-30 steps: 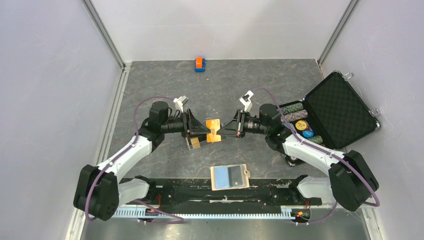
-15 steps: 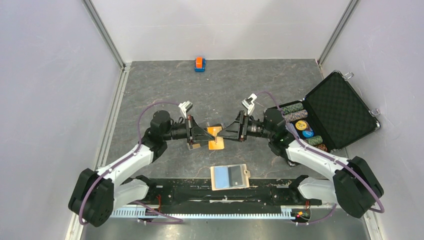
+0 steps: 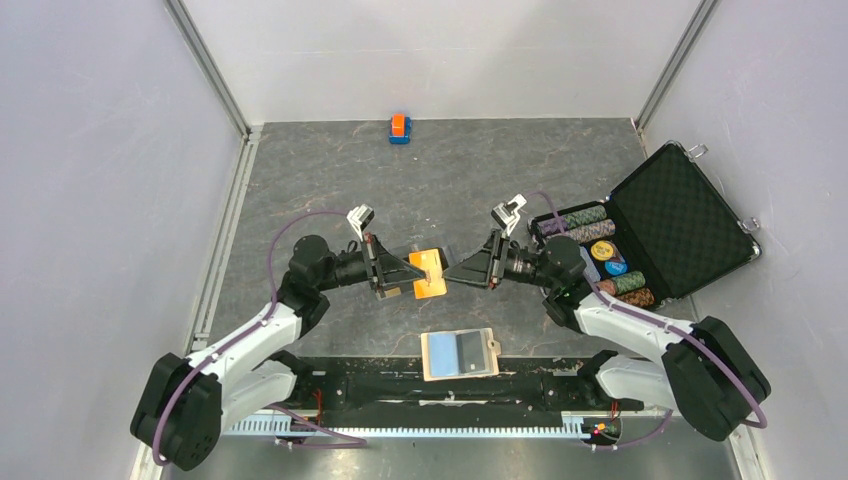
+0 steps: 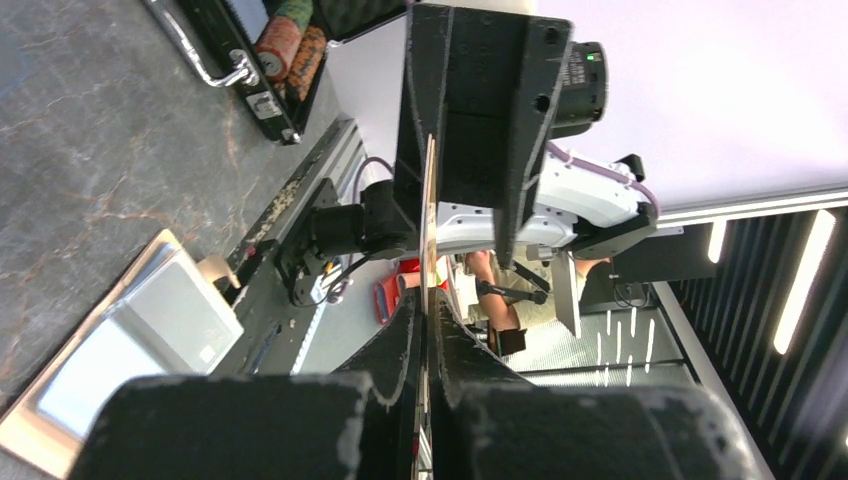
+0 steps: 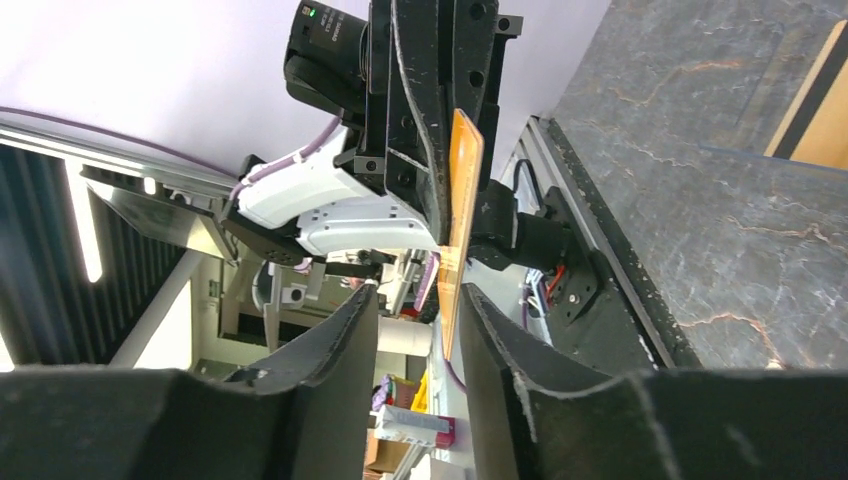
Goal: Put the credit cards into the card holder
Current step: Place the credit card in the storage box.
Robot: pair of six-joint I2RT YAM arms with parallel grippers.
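My left gripper (image 3: 408,270) is shut on an orange credit card (image 3: 431,272) and holds it above the table. In the left wrist view the card (image 4: 429,215) shows edge-on between the closed fingers of that gripper (image 4: 428,300). My right gripper (image 3: 452,272) faces it, open. In the right wrist view the card's free end (image 5: 462,200) reaches between the spread fingers of the right gripper (image 5: 418,295), close to one of them. The tan card holder (image 3: 460,354) lies near the front edge with a light blue card showing in it. A gold-coloured card (image 3: 391,291) shows under the left gripper.
An open black foam-lined case (image 3: 680,215) with poker chips stands at the right, behind my right arm. A small orange-and-blue block (image 3: 400,128) sits at the far back. The card holder also shows in the left wrist view (image 4: 120,350).
Both grippers have moved toward the near edge with the orange card between them. The right gripper has opened, so the card's end now sits between its open fingers.
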